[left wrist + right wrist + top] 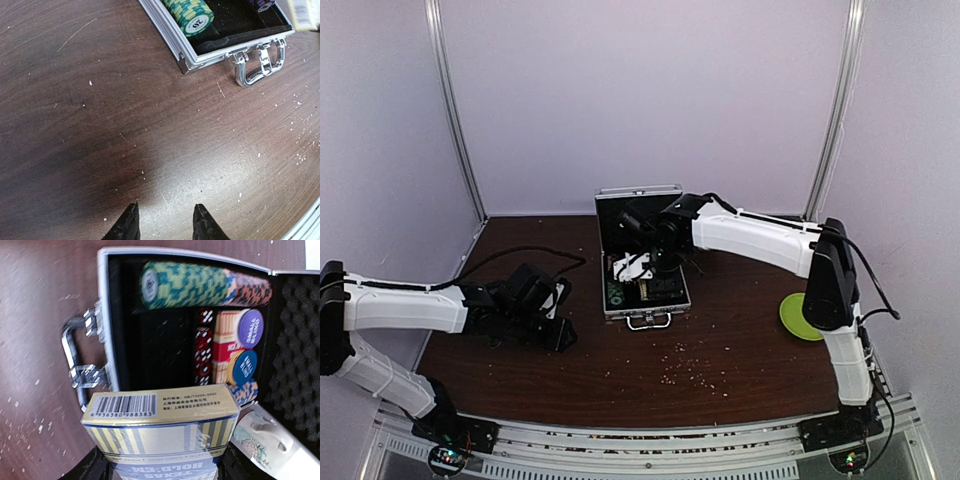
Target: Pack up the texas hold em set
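Card box (160, 432) clamped in right gripper (645, 263), held above open case (107, 315) on its handle side. Chips (200, 285) and red dice (203, 347) lie inside. Left gripper (165, 220) hovers over table (100, 125) beside case, fingers apart, empty.

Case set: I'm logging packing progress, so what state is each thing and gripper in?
case, open, lid up
chips, in a row inside case
dice, inside case
card box, gripped above case
right gripper, shut on card box
left gripper, open, empty
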Controlling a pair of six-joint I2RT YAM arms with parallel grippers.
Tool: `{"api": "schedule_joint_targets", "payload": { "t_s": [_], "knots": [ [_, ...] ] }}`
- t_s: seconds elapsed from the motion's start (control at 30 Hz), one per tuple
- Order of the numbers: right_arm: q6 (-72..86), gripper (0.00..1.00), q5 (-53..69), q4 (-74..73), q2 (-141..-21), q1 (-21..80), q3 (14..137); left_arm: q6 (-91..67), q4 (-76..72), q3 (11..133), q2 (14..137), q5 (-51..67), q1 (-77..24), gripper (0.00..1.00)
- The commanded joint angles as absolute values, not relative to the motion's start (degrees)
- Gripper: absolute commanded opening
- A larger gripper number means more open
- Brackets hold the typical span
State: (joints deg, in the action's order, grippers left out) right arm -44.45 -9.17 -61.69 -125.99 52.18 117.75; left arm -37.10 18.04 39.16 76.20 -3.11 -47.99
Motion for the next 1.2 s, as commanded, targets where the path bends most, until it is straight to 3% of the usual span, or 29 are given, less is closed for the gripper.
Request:
{"api": "schedule_joint_targets", "payload": {
  "t_s": [0.0,0.5,0.93,1.17],
  "knots": [
    [-42.28,0.54,-13.75,-57.99,-129.6,51.86,123.93,-37.77,17.18,38.25,74.81,-4.31,-48.08,0.39],
    [-42.06,0.56,-12.15,-51.17,-135.88,51.23,124.6,-38.13,17.58,38.36,75.12,-4.03,-48.08,0.38],
    [-42.58,0.61,-8.97,-55.13,-139.2,51.32,125.42,-37.83,17.32,38.63,76.12,-3.89,-48.08,0.38],
    [-42.34,0.72,-7.77,-56.1,-138.58,51.44,125.04,-37.17,17.49,39.79,77.46,-3.87,-48.08,0.38]
  ]
}}
